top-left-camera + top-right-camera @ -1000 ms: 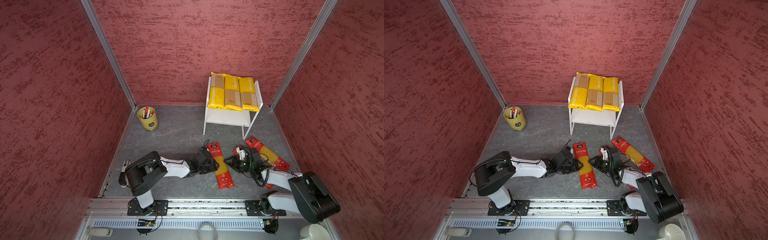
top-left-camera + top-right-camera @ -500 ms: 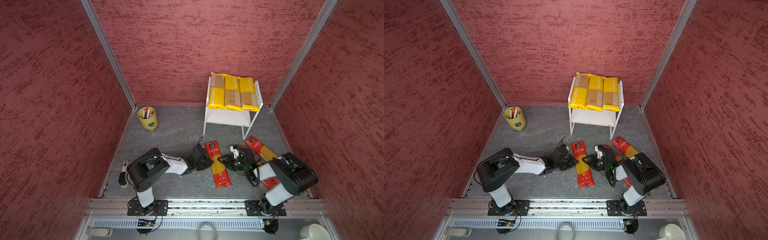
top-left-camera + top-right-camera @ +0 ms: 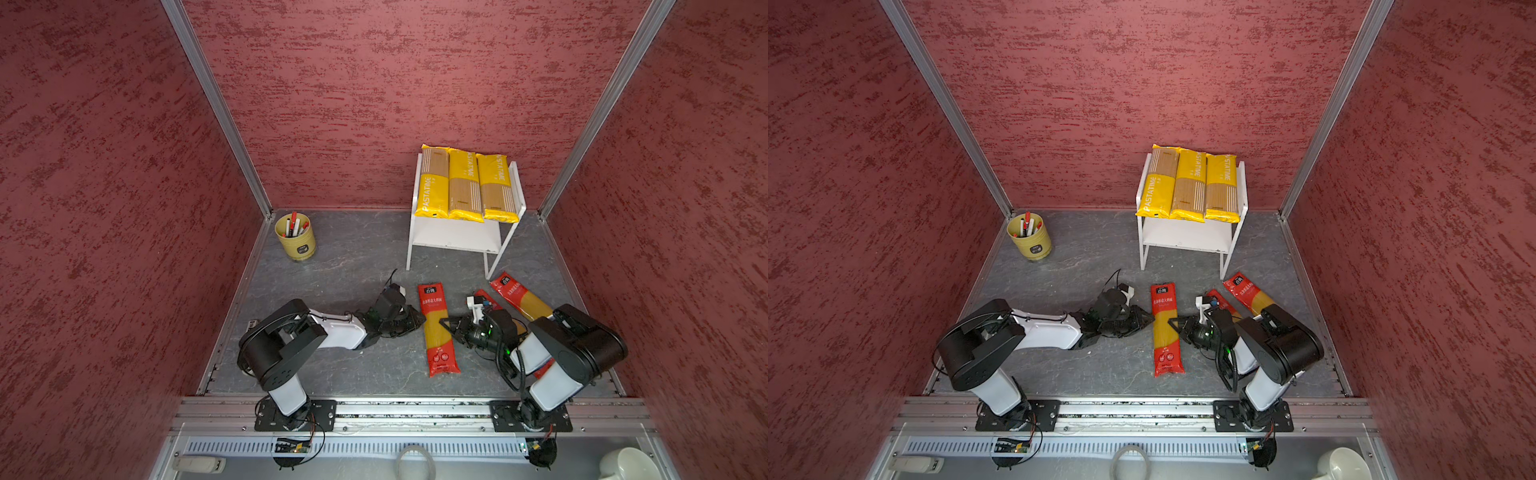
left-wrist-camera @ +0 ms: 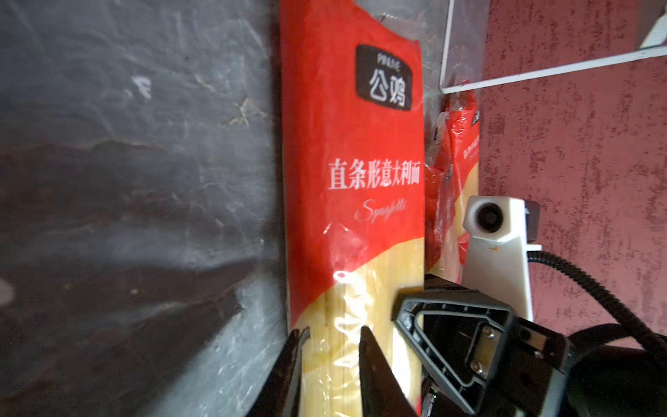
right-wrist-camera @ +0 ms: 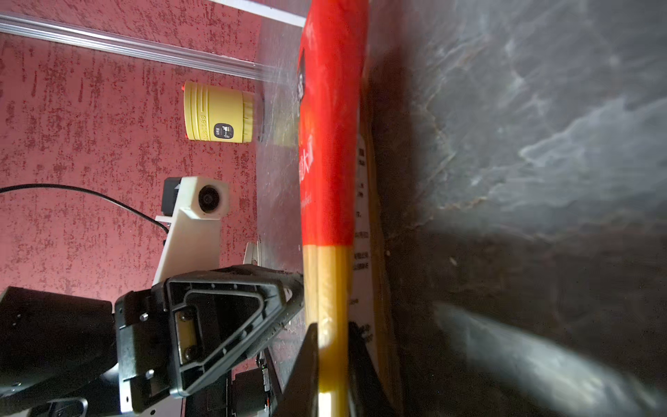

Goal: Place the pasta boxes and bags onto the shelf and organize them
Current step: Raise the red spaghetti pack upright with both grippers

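While pens (image 3: 293, 224) fill the cup (image 3: 300, 248) and yellow packs (image 3: 465, 187) top the shelf (image 3: 453, 240), the right arm's jaws pinch one red pack (image 3: 436, 328), the left's still part open at it.

middle red pack (image 3: 484, 296) mostly hidden under right arm (image 3: 577, 345), white mug (image 3: 623, 464) cut off

The shelf (image 3: 453, 239) stands open-fronted at its lower tier; yellow packs (image 3: 465, 187) fill the top.

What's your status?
Right gripper shut on one red spaghetti pack, on floor, left gripper still part open at it. Yellow PASTATIME packs on shelf top. Two other red packs by shelf leg.
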### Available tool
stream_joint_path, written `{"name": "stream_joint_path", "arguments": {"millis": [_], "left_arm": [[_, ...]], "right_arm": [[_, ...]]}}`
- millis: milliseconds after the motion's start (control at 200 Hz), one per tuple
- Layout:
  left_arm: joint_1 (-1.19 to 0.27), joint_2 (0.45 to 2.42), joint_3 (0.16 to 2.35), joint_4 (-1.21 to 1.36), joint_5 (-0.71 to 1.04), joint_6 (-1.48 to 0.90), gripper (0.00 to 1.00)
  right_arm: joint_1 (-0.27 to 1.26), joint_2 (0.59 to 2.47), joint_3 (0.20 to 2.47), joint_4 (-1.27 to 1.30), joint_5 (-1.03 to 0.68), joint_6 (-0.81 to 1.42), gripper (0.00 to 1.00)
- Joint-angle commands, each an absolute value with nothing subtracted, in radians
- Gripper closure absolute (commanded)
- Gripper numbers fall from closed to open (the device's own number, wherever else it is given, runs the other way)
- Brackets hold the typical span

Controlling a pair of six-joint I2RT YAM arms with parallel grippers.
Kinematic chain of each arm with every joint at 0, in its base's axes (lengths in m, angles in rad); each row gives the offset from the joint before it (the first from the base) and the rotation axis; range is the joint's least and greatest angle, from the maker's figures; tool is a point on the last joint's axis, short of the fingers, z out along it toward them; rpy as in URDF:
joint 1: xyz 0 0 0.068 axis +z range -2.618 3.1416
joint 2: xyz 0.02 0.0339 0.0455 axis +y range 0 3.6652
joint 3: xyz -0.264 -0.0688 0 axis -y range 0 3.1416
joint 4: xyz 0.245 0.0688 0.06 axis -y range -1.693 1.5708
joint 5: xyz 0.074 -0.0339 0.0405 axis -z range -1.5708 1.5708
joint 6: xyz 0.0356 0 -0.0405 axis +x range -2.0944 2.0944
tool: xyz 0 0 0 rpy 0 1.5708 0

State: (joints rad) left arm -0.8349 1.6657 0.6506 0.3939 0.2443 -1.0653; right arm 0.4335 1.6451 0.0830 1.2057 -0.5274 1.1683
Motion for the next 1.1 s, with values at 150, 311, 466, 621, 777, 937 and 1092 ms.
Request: {"name": "stream_joint_path", "arguments": {"millis": [150, 311, 466, 621, 777, 937, 1092], "left_arm": [[-0.773, 1.566, 0.615, 0.55, 0.317, -0.986, 0.64], [-0.742, 1.505, 0.589, 0.621, 0.334, -0.915, 0.56], [-0.704, 1.433, 0.563, 0.718, 0.349, -0.815, 0.44], [-0.628, 1.394, 0.561, 0.801, 0.447, -0.768, 0.32], [-0.597, 1.399, 0.589, 0.882, 0.532, -0.752, 0.29], [-0.601, 1.411, 0.615, 0.881, 0.552, -0.725, 0.26], [-0.602, 1.411, 0.619, 0.905, 0.556, -0.73, 0.25]], "right_arm": [[0.441, 1.465, 0.084, 1.328, -0.506, 1.169, 0.98], [0.442, 1.267, 0.128, 1.127, -0.509, 1.074, 0.99], [0.441, 1.095, 0.214, 0.896, -0.507, 0.935, 1.0], [0.44, 1.056, 0.261, 0.917, -0.552, 0.892, 1.0], [0.439, 1.107, 0.316, 1.066, -0.609, 0.916, 1.0], [0.439, 1.146, 0.384, 1.171, -0.691, 0.934, 1.0], [0.439, 1.111, 0.423, 1.138, -0.731, 0.907, 1.0]]}}
